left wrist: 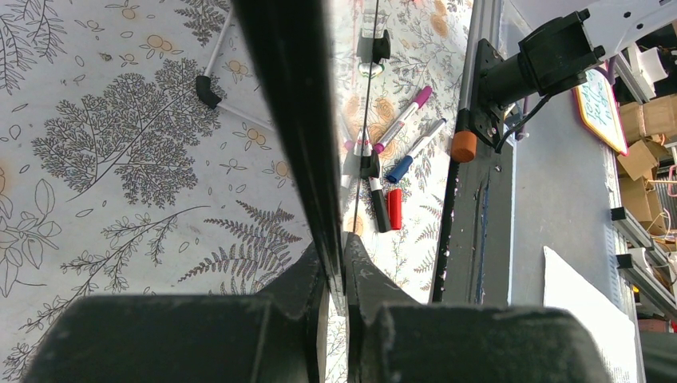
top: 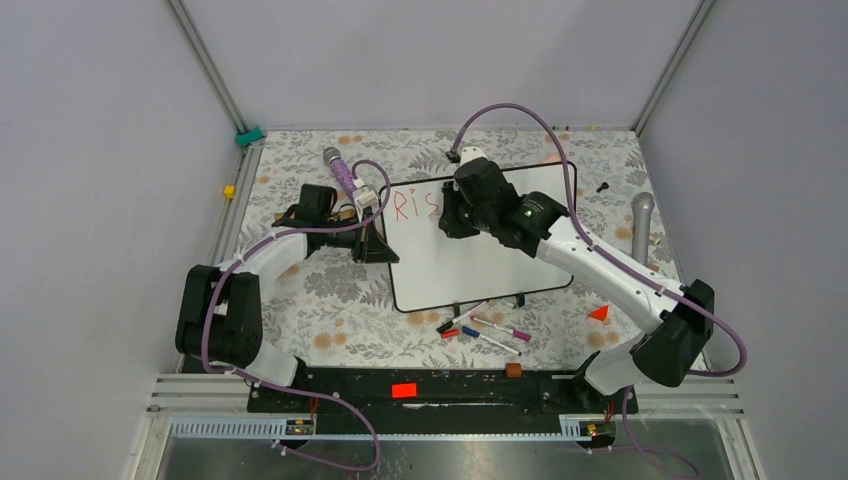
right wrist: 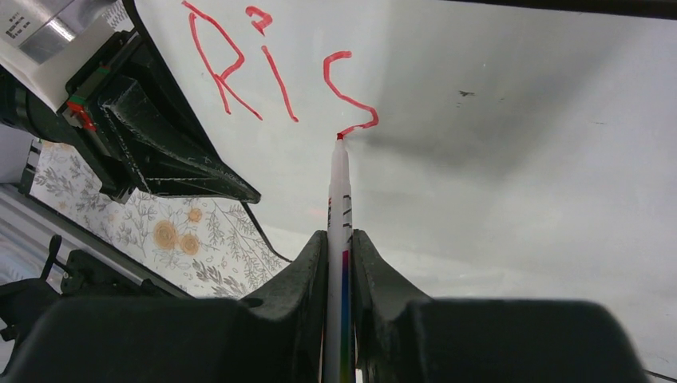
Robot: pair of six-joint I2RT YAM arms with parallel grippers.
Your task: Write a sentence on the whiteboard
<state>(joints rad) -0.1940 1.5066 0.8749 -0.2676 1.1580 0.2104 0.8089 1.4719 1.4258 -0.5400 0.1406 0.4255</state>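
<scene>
The whiteboard (top: 480, 270) is held up at a tilt above the floral table, its far middle and right part covered by the right arm. The sentence (top: 412, 205) shows as red letters "Ris" at the board's top left, and also in the right wrist view (right wrist: 271, 72). My right gripper (top: 455, 215) is shut on a red marker (right wrist: 339, 175), whose tip touches the end of the "s" on the board (right wrist: 519, 159). My left gripper (top: 375, 245) is shut on the board's left black rim (left wrist: 287, 120), with the jaws pinching the rim (left wrist: 335, 263). It also shows in the right wrist view (right wrist: 160, 152).
Several loose markers (top: 485, 328) and a red cap (left wrist: 394, 209) lie by the board's near edge. An orange wedge (top: 599, 313) and a grey cylinder (top: 642, 225) are at the right. A purple cylinder (top: 338, 165) is at the far left. A yellow cube (top: 229, 191) sits by the left rail.
</scene>
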